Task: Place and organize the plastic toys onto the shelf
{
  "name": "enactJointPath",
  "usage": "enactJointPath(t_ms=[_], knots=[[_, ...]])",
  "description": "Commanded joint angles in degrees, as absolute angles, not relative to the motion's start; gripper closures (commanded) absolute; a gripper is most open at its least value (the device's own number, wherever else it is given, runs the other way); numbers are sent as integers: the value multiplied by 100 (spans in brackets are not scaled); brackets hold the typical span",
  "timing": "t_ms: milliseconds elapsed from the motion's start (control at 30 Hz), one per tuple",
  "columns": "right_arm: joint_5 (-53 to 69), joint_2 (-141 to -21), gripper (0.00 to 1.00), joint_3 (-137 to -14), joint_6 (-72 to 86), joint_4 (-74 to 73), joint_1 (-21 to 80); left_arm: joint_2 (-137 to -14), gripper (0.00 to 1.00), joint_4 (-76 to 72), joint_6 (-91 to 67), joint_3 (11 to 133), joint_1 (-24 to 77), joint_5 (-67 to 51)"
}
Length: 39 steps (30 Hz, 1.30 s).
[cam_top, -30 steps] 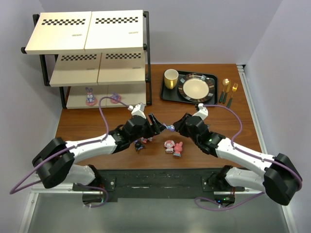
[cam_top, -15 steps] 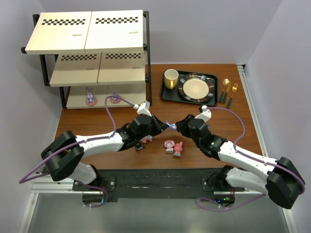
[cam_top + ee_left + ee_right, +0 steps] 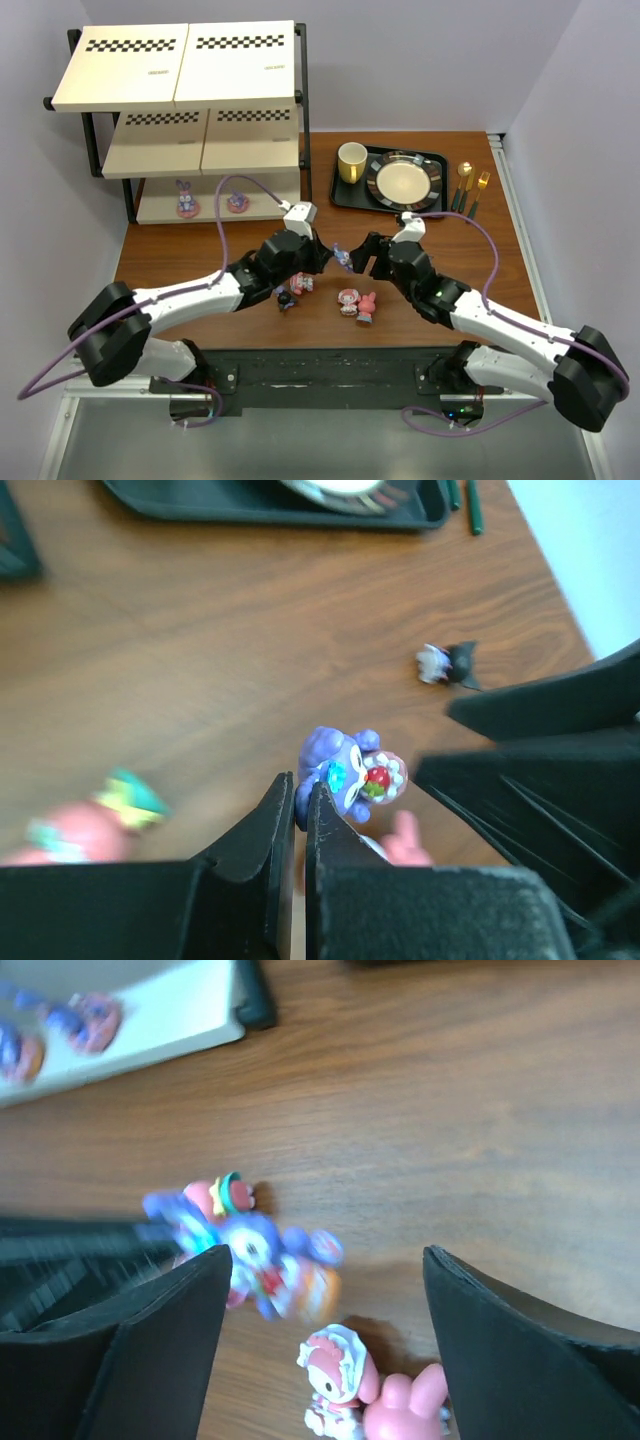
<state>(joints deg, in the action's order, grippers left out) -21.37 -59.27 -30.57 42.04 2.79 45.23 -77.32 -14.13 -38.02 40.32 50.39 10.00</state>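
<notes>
Pinching a purple bunny [image 3: 342, 258] in the left gripper [image 3: 334, 257], fingers pressed together on its edge, off the wood over the mid-front of the table [image 3: 470, 270]. Facing it from the other side with the right gripper [image 3: 368, 256], fingers spread wide, bunny just ahead of them; cannot tell whether touching. Nearer the bases, 2 pink toys [image 3: 348, 301] side by side on the wood. Under the left gripper, 2 more toys [image 3: 302, 285], 1 red, 1 dark. Back left, the shelf [image 3: 175, 65], with 2 bunnies [image 3: 186, 200] on pink bases standing on its bottom board, apart from each other. Right of the shelf, a tray [image 3: 345, 195] carrying a yellow mug [image 3: 351, 161] and a plate [image 3: 403, 181].
</notes>
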Motion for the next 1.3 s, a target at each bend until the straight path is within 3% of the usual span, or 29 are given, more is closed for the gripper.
enactJointPath(t_ms=[0, 200, 367, 533, 733, 1267], knots=[[-1217, -5722, 15, -3252, 2622, 851, 4544, -7094, 100, -968, -2094, 4464, 4379, 546], [-63, -6020, 10, -3313, 1196, 1213, 4561, -7092, 100, 359, -827, 5202, 4157, 88], [482, -6082, 18, -3076, 791, 1994, 4570, -7224, 100, 966, -414, 5624, 4148, -167], [527, -6345, 23, -3146, 502, 2276, 4588, -7400, 100, 1432, -308, 5888, 4140, -210], [545, -6749, 38, -3340, 501, 2417, 4632, -7392, 100, 1521, -343, 6038, 4148, -264], [9, -7400, 40, -3480, 756, 2935, 4974, -7330, 100, 1459, -606, 6126, 4140, -536]])
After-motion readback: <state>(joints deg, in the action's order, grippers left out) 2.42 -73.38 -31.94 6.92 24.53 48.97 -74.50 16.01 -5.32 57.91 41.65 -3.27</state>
